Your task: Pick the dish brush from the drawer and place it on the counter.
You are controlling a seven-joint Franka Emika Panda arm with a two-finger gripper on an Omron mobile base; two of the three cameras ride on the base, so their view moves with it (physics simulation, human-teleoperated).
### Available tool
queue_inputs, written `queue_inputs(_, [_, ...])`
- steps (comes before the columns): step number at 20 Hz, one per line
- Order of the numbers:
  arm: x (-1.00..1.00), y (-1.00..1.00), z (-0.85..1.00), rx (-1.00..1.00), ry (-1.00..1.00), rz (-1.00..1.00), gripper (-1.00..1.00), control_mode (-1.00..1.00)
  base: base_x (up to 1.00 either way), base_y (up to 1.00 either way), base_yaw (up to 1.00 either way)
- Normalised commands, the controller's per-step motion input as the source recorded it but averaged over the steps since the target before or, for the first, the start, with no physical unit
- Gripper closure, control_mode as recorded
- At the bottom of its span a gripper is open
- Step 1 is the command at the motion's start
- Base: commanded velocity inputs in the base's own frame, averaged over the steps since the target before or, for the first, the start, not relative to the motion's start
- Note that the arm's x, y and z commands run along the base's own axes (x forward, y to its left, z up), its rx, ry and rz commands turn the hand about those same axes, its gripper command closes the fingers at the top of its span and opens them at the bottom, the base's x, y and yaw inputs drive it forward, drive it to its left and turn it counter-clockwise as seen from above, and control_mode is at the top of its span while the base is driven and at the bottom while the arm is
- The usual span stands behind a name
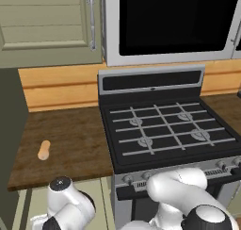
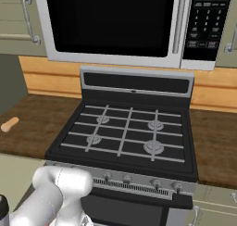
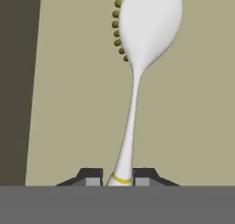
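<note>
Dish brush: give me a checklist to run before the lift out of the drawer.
1. Gripper shut on the dish brush: ok, both fingertips press the thin handle near its yellow ring.
2. Grip centred between the tips: ok.
3. Brush free of the drawer floor: cannot tell, the hand view gives no height.
4. Drawer wall clear of the brush head: ok, the dark wall sits well off to one side in the hand view.
5. Bare spot on the counter: ok, open wood around the tan cylinder.
6. Stove kept off the path: cannot tell.
</note>
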Motion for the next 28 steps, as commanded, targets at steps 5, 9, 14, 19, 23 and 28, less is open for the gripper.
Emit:
queue_inputs(5, [0.52,-0.44,1.00,0.05,0.00,0.00,1.00,-1.00,0.00,0.00,0.00])
queue_inputs(9, [0.98,-0.50,1.00,0.08,0.00,0.00,1.00,-1.00,0.00,0.00,0.00])
queue_inputs(14, [1.00,-0.38,0.73,0.04,0.00,0.00,1.00,-1.00,0.00,0.00,0.00])
queue_inputs(19, [1.00,-0.30,0.24,0.00,0.02,0.00,1.00,-1.00,0.00,0.00,0.00])
queue_inputs(23, [1.00,-0.39,0.00,-0.01,0.06,-0.02,1.00,-1.00,0.00,0.00,0.00])
queue_inputs(28, [1.00,-0.32,-0.08,0.00,0.05,0.00,1.00,-1.00,0.00,0.00,0.00])
